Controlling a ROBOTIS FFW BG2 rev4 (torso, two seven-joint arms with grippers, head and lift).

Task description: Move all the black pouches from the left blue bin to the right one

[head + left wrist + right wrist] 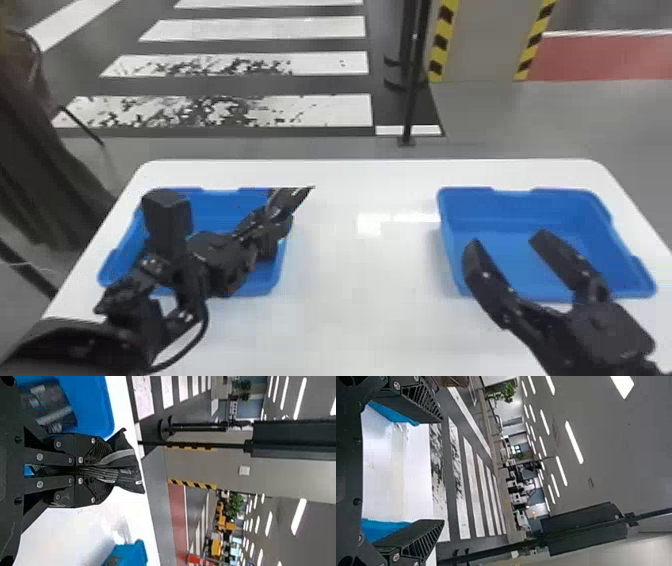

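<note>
At the white, smooth-topped counter's [360, 310] nine o'clock, the left gripper [272, 220] is holding a soft black fabric pouch [125, 469] by the left blue plastic bin's [215, 210] two o'clock edge, its jaws closing tightly on it. More black pouches [51, 407] are lying inside. Toward three o'clock, the right gripper's [505, 240] empty jaws are standing wide apart at the right blue plastic bin [575, 215].

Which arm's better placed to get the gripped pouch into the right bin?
Left, I'd judge: the left gripper holds the black pouch. The right gripper, open and empty, is over the right blue bin and may need to clear out first.
</note>
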